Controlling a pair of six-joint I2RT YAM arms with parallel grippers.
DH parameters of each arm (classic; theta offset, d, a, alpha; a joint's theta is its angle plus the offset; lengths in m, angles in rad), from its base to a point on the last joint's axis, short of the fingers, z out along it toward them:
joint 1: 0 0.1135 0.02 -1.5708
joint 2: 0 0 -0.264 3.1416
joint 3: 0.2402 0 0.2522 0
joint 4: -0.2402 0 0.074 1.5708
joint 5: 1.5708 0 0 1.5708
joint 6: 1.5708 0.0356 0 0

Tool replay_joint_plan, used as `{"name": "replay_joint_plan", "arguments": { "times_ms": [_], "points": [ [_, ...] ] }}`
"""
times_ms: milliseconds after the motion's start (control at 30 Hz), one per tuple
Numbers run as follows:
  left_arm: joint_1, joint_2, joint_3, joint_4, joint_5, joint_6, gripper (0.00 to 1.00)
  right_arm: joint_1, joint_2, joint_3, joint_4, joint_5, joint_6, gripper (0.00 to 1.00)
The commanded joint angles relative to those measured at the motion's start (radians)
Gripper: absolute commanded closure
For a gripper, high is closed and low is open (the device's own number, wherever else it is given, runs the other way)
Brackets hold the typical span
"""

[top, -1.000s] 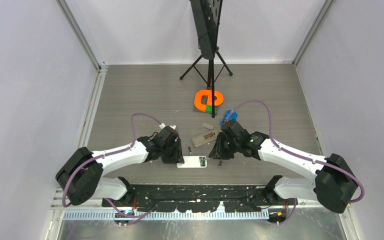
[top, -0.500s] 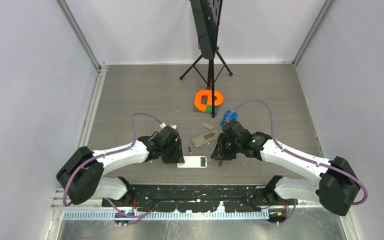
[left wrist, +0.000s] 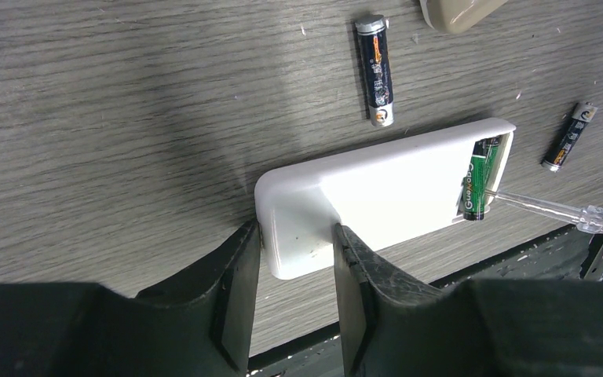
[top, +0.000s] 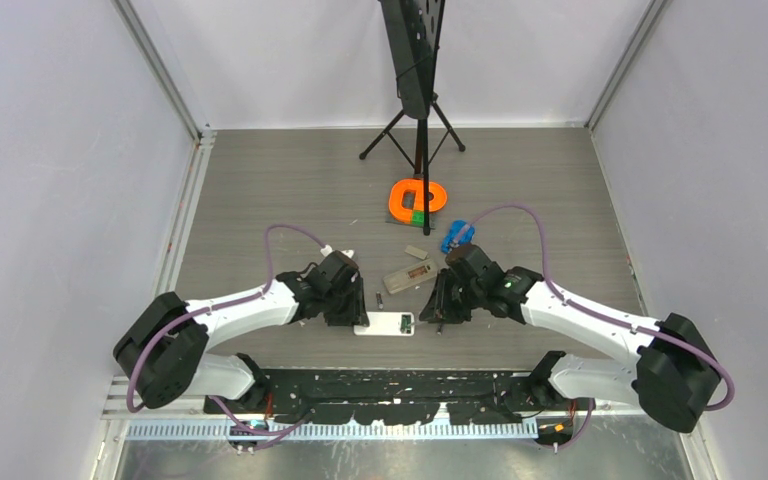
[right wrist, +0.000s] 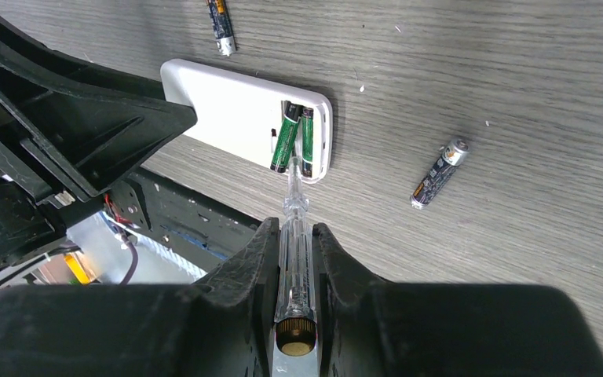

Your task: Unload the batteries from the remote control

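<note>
The table [top: 260, 200] was a grey wood-grain one, and all the action sat near the middle of its near edge. The white remote [left wrist: 377, 188] lay there back-side up with its cover off. The left hand [left wrist: 296, 236] was clenched on the remote's closed end, one finger against the short edge and the other a little way in, pinning it down. The right hand [right wrist: 296, 232] was clamped around a clear-handled stick tool [right wrist: 293, 206], whose metal tip was poking into the open bay.

Two green batteries [right wrist: 286, 137] were in that bay, at the remote's end nearer the right edge. One of them was cocked up out of its slot (looked half-levered to me). Two dark batteries were already out on the table. One [left wrist: 377, 71] was just past the remote toward the far edge, and the other [right wrist: 438, 173] was off toward the right edge.

What I'd worry about:
- The tip could skid off the rounded cell and jab the contacts, since it had very little to bite on.
- The cell could spring free and roll off the near edge, which was right there.
- The left hand only had the far end of the remote, so a hard pry might tip the remote up.

As for writing, the green wrapper showed white lettering starting "Go", maybe "GoGreen", but I couldn't swear to it. The dark cells had orange marks too small to read.
</note>
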Motion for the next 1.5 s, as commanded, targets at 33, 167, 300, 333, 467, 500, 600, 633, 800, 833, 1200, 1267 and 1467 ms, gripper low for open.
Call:
{"name": "replay_joint_plan", "arguments": {
  "times_ms": [33,167,300,333,467,500,600,633,800,833,1200,1267,1467],
  "points": [
    [-0.016,0.027,-0.008,0.011,-0.016,0.011,0.61,0.005,-0.046,-0.010,0.108,0.019,0.060,1.00],
    [-0.016,0.033,-0.008,0.014,-0.013,0.012,0.61,0.005,-0.051,-0.002,0.111,0.008,0.069,1.00],
    [-0.016,0.030,-0.011,0.023,-0.007,0.008,0.62,0.005,-0.057,-0.003,0.104,0.027,0.071,1.00],
    [-0.016,0.028,-0.012,0.022,-0.009,0.008,0.62,0.005,-0.056,-0.004,0.102,0.037,0.070,1.00],
    [-0.016,0.023,-0.019,0.019,-0.014,0.008,0.62,0.005,-0.050,0.006,0.079,0.061,0.065,1.00],
    [-0.016,0.024,-0.020,0.018,-0.014,0.008,0.61,0.005,-0.055,0.008,0.078,0.060,0.068,1.00],
    [-0.016,0.019,-0.021,0.017,-0.017,0.008,0.61,0.004,-0.087,0.013,0.076,0.080,0.071,1.00],
    [-0.016,0.019,-0.022,0.016,-0.018,0.009,0.61,0.003,-0.091,0.013,0.074,0.093,0.070,1.00],
    [-0.016,0.027,-0.018,0.019,-0.015,0.010,0.61,0.003,-0.056,0.006,0.109,0.106,0.069,1.00],
    [-0.016,0.027,-0.018,0.019,-0.015,0.010,0.61,0.002,-0.044,0.005,0.123,0.098,0.073,1.00],
    [-0.016,0.013,-0.019,0.012,-0.020,0.009,0.59,0.002,-0.078,0.033,0.044,0.132,0.030,1.00],
    [-0.016,0.013,-0.018,0.013,-0.018,0.014,0.56,0.002,-0.090,0.057,-0.012,0.145,0.001,0.99],
    [-0.016,0.016,-0.013,0.023,-0.013,0.019,0.54,0.002,-0.115,0.124,-0.179,0.178,-0.102,1.00]
  ]
}}
